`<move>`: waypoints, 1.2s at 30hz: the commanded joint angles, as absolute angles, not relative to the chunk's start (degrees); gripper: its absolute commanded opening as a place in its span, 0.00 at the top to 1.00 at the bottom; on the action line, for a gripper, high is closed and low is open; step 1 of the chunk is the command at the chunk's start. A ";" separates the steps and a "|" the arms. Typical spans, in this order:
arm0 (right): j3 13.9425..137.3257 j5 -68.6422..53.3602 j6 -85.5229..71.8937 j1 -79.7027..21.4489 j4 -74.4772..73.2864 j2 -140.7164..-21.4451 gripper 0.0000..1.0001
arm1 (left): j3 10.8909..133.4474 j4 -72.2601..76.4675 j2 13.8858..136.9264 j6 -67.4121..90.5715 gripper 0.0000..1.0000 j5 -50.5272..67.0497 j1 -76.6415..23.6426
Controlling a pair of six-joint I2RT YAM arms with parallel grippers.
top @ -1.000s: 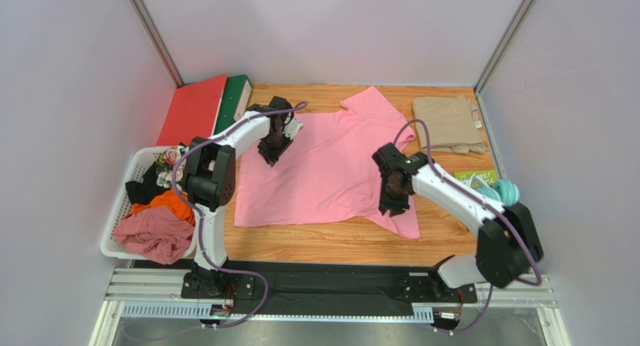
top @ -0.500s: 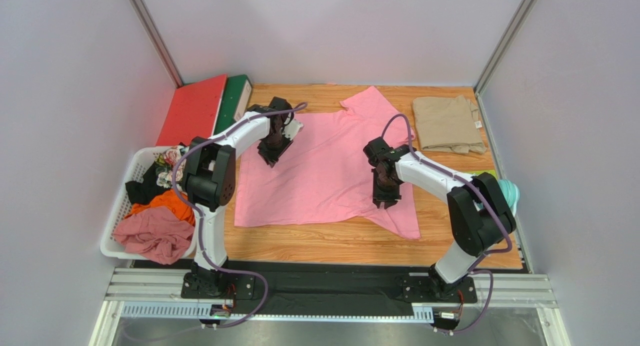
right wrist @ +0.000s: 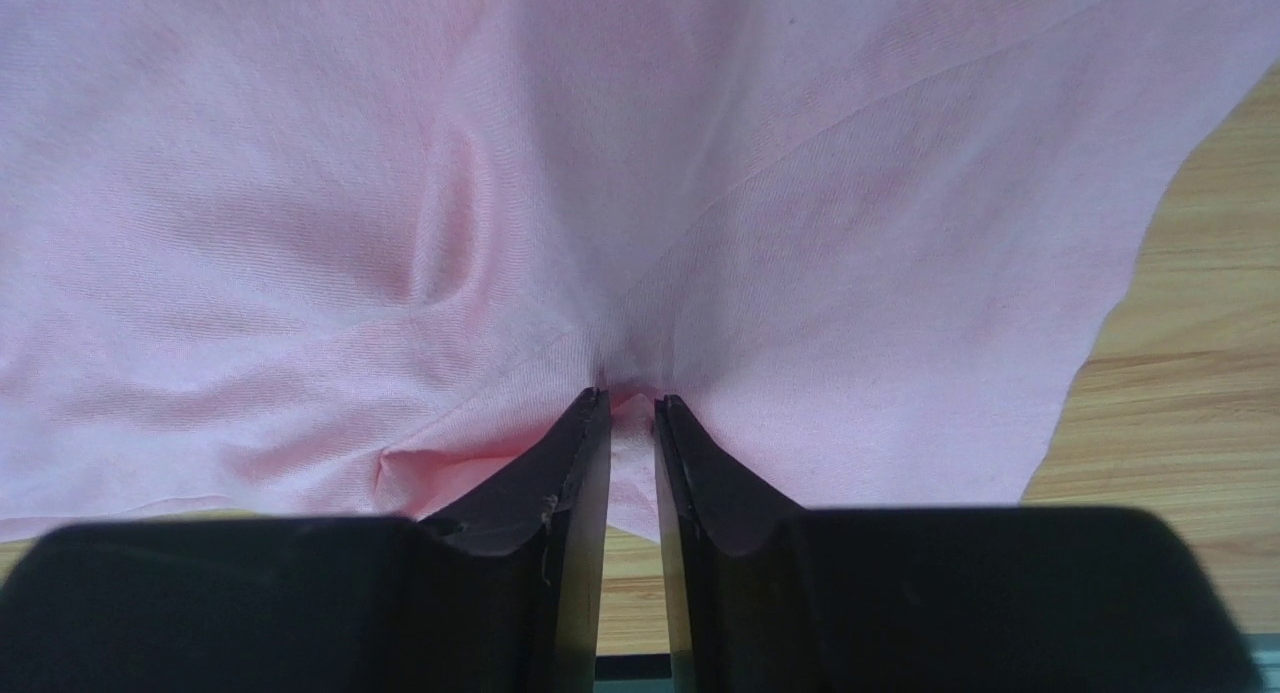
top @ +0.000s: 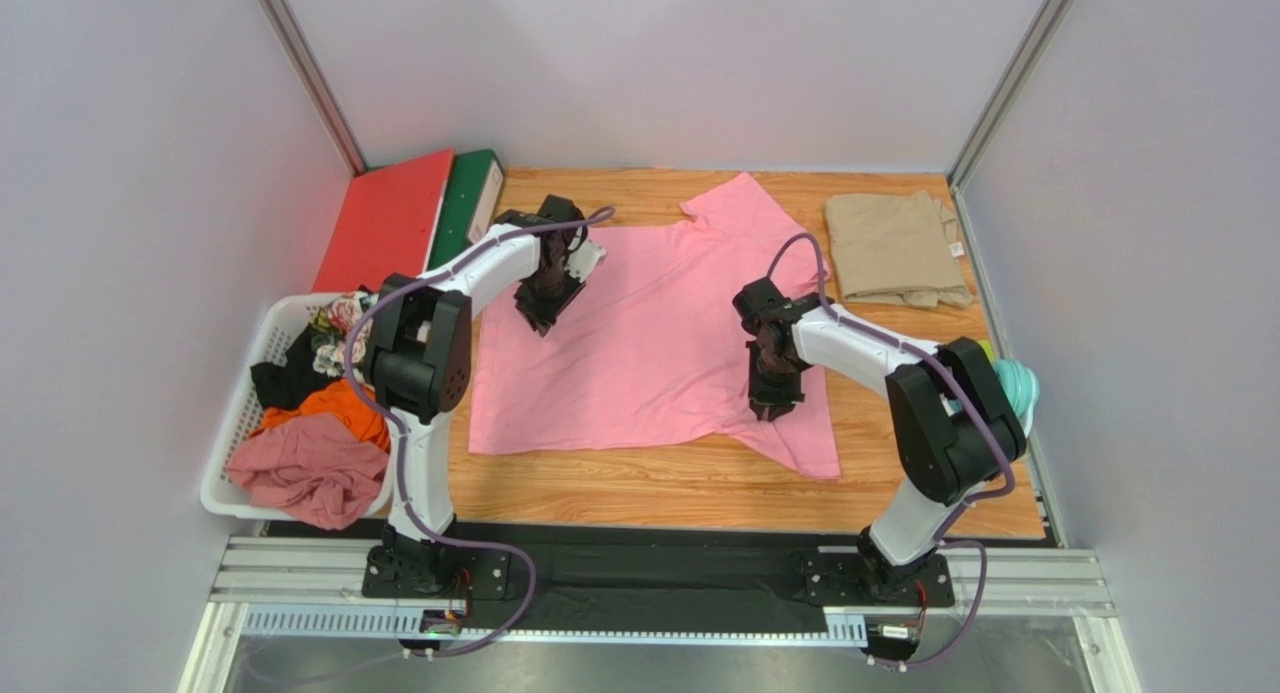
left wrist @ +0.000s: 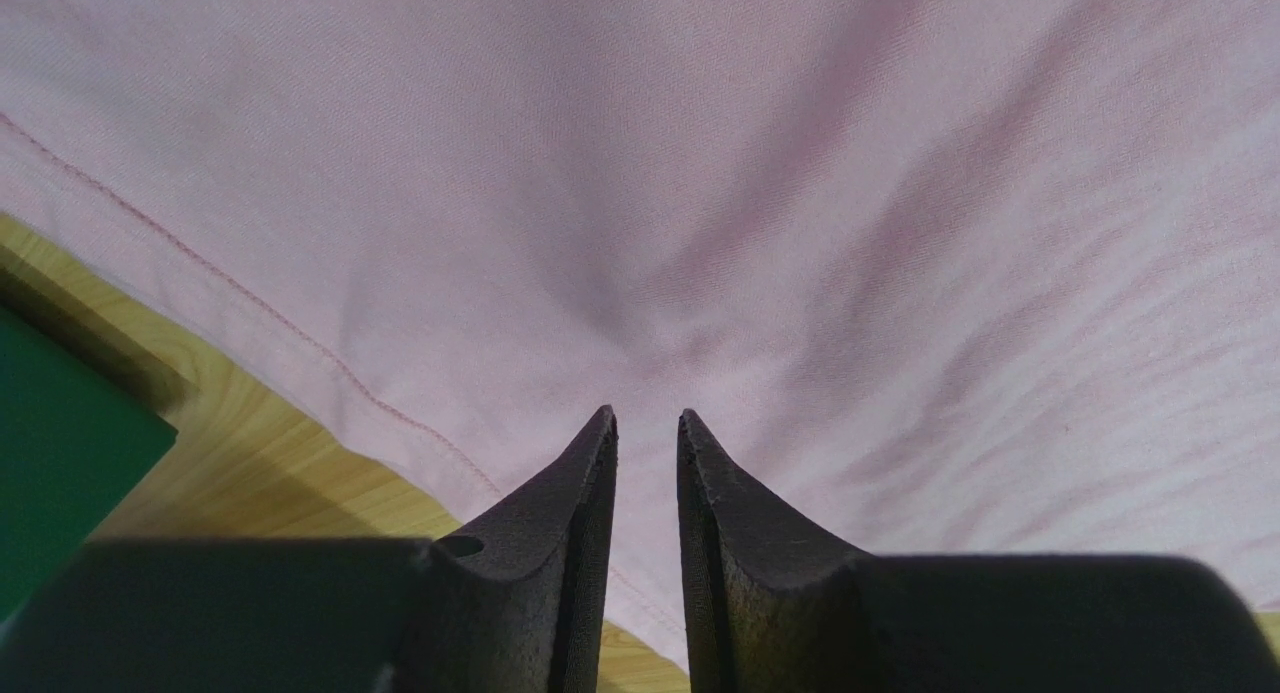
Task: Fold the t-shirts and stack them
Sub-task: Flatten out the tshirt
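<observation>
Pink t-shirt [top: 646, 341] lies spread flat mid-table. Left gripper [left wrist: 646, 419] hovers slightly open over cloth by its left edge, right gripper [right wrist: 631, 401] nips a pucker near the opposite side — likely getting ready for a fold. Khaki t-shirt [top: 894, 248] sits folded at the far right. Wooden table [top: 676, 491], pale walls [top: 646, 63], laundry basket [top: 241, 408] on the left.

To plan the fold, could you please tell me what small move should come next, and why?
Probably tighten the right pinch slightly: the left jaws hover slightly open, and only the right jaws nip a pucker of the flat-lying pink t-shirt, ready for folding.
</observation>
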State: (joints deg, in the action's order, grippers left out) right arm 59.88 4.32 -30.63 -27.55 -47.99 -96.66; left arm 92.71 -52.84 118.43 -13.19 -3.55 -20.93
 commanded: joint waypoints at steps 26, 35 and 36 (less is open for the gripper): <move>42.63 -8.08 -46.67 -39.99 -50.71 -72.51 0.97 | 97.82 -53.26 118.83 -13.97 0.72 -4.31 -21.01; 58.96 -0.09 -36.31 -33.24 -61.17 -77.87 0.26 | 97.91 -53.79 118.65 -13.89 0.72 -4.04 -21.01; 60.45 -0.09 -34.82 -30.26 -61.08 -79.09 0.26 | 97.82 -53.79 118.48 -13.89 0.72 -4.04 -21.01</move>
